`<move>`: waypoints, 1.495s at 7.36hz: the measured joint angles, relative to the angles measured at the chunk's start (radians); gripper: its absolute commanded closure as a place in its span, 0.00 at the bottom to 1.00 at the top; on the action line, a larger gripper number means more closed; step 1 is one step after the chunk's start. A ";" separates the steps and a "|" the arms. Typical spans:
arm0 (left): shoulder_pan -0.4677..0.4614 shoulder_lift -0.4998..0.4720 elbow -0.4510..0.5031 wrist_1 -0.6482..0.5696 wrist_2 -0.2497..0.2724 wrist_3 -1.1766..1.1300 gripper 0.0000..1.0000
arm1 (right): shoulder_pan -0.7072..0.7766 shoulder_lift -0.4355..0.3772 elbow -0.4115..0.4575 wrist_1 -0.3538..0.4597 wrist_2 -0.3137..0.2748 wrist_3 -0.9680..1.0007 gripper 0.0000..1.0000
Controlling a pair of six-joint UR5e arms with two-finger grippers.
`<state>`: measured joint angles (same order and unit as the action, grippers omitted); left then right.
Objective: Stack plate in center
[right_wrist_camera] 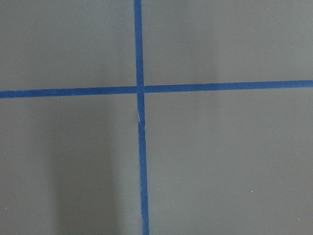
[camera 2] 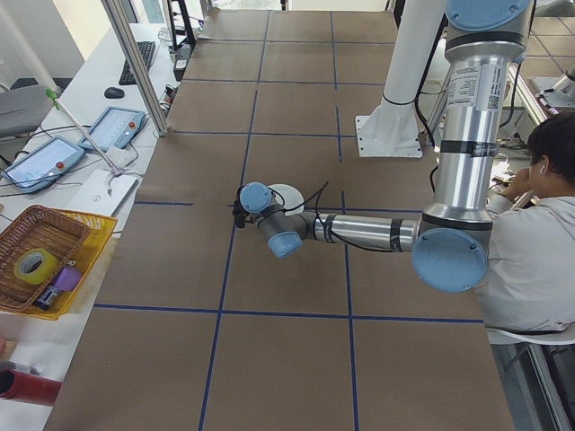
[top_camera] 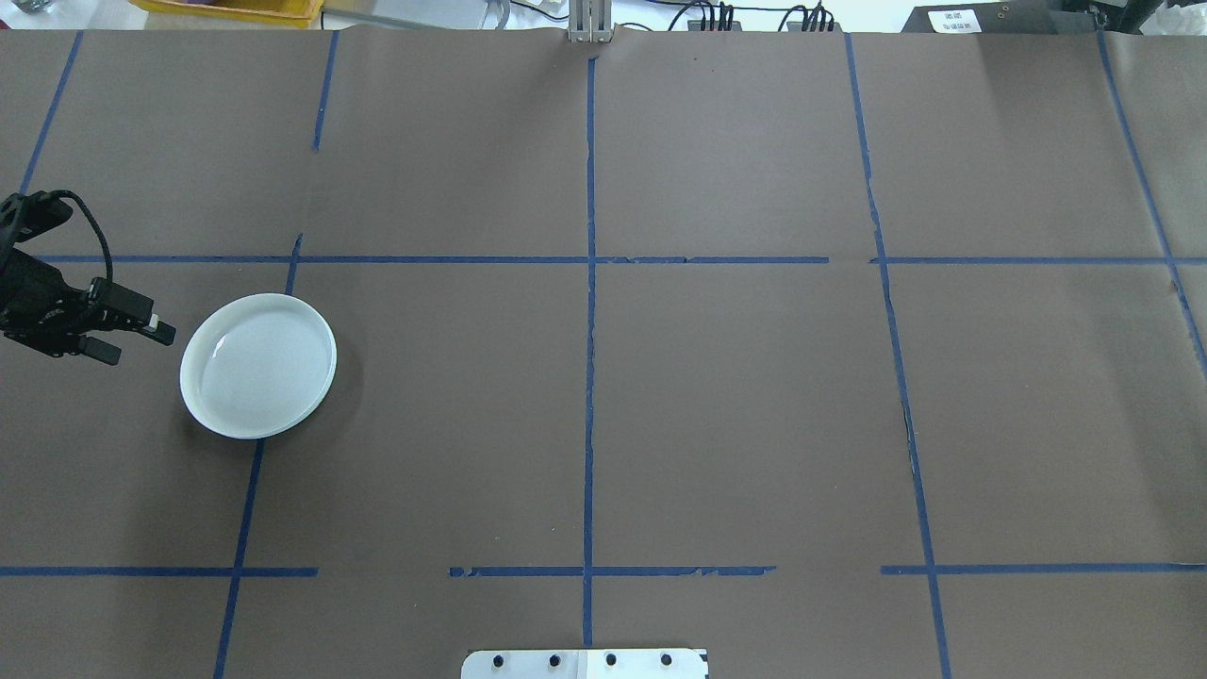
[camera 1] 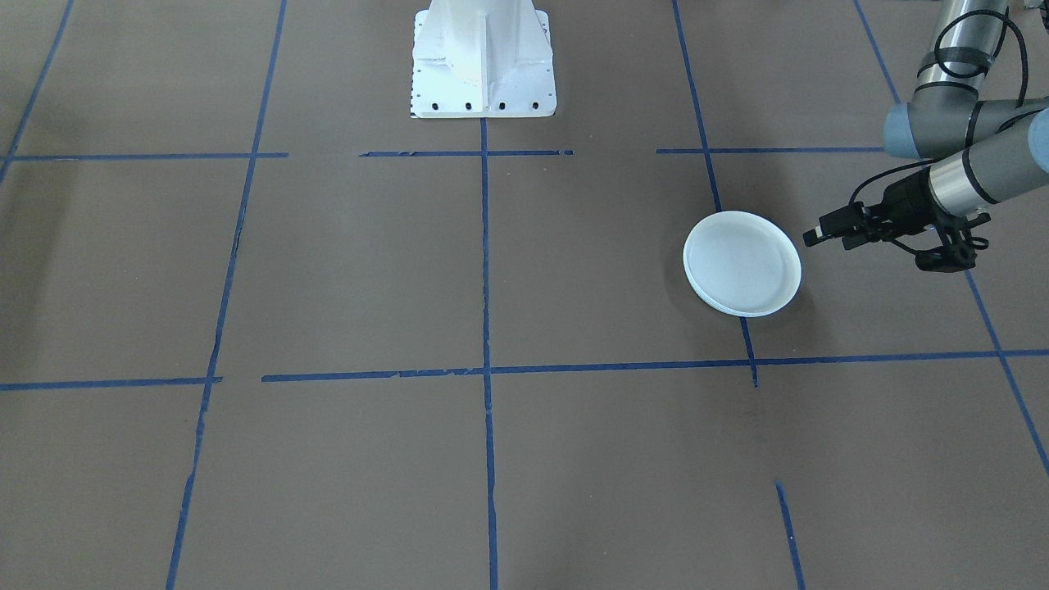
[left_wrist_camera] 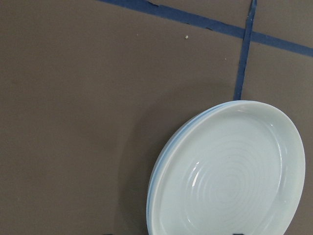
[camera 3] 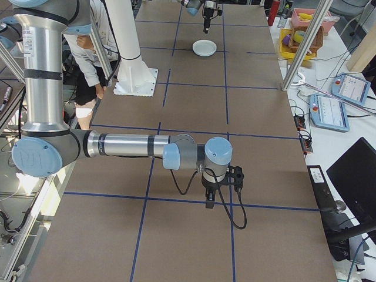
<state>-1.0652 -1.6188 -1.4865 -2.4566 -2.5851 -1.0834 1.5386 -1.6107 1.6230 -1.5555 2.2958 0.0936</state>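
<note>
You are in a robotics lab: taped grid lines [top_camera: 589,377] cross the tabletop [top_camera: 754,424], with teach pendants [camera 3: 330,111] alongside.

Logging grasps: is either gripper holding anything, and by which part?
Nothing is held. The left gripper sits beside the plate stack, apart from it; the right gripper is empty over bare table.

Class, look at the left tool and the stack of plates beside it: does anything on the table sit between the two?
Nothing visible does. Only bare brown table separates the left tool from the stack of plates. The tool stands just off the stack's rim, not touching it.
</note>
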 measured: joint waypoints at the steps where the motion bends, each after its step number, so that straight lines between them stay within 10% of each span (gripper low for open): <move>1: -0.038 0.010 0.001 0.004 -0.001 0.018 0.00 | 0.000 0.000 0.000 0.000 0.000 0.000 0.00; 4: -0.112 0.053 0.001 0.105 0.063 0.237 0.00 | 0.000 0.000 0.000 0.000 0.000 0.000 0.00; 7: -0.249 0.054 -0.040 0.457 0.171 0.683 0.00 | 0.000 0.000 0.000 0.000 0.000 0.000 0.00; 11: -0.477 0.041 -0.107 0.873 0.189 1.153 0.00 | 0.000 0.000 0.000 0.000 0.000 -0.001 0.00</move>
<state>-1.5426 -1.5775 -1.5938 -1.5840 -2.3966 0.0698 1.5386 -1.6107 1.6230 -1.5555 2.2959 0.0924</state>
